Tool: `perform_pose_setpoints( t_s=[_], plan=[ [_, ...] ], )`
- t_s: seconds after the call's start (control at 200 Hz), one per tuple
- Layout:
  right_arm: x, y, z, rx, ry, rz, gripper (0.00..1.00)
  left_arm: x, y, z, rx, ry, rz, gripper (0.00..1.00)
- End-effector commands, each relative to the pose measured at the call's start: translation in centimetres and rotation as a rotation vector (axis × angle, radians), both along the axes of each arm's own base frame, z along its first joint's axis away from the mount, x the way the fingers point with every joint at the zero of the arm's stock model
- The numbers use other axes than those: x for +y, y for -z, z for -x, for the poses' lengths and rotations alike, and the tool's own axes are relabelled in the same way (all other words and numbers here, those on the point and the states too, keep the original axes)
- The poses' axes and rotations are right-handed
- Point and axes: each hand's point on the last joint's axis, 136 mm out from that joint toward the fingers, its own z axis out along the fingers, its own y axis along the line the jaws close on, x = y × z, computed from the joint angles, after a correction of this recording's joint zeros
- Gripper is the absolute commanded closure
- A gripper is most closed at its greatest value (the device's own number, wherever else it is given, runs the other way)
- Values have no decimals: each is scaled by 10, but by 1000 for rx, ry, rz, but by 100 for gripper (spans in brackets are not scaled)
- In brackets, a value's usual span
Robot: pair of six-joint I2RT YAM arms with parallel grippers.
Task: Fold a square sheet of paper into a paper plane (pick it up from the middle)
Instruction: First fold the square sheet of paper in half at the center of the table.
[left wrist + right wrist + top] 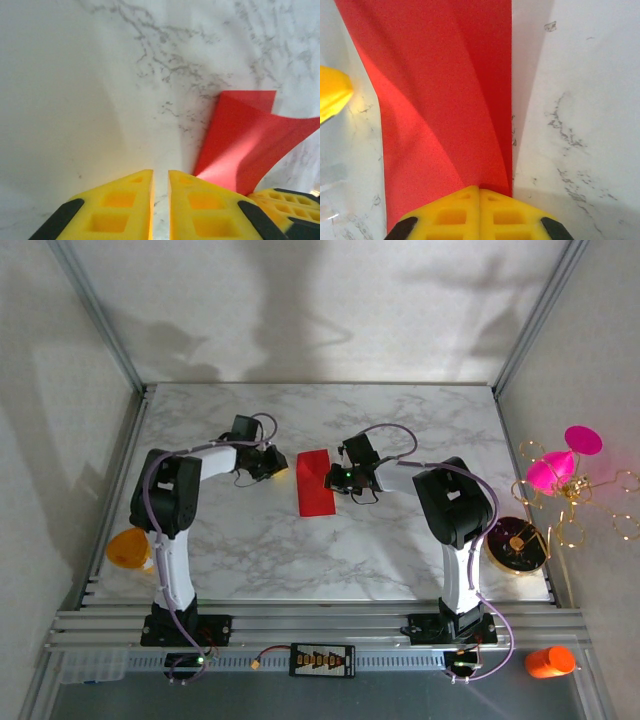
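The square sheet of paper (315, 483) is bright red and lies folded into a narrow strip on the marble table (400, 540). My right gripper (333, 480) is at its right edge. In the right wrist view this gripper (479, 188) is shut on the paper (445, 100), which rises in a crease toward the fingertips. My left gripper (278, 468) sits just left of the sheet. In the left wrist view its jaws (160, 172) stand a narrow slit apart with bare marble between them. The lifted paper (240, 145) is to their right, clear of them.
A magenta cone ornament with gold wire (560, 465) and a round dark dish (517, 542) stand at the table's right edge. An orange bottle (550, 661) lies at the near right. An orange object (128, 548) sits by the left arm. Metal frame posts (110, 330) flank the table.
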Motion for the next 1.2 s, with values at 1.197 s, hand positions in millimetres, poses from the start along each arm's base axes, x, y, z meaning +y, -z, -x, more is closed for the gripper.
perform_pose_setpoints(
  t_s=[1.197],
  plan=[
    [-108, 119, 87, 327, 45, 512, 93, -25, -44, -35, -121, -13, -39, 83]
  ],
)
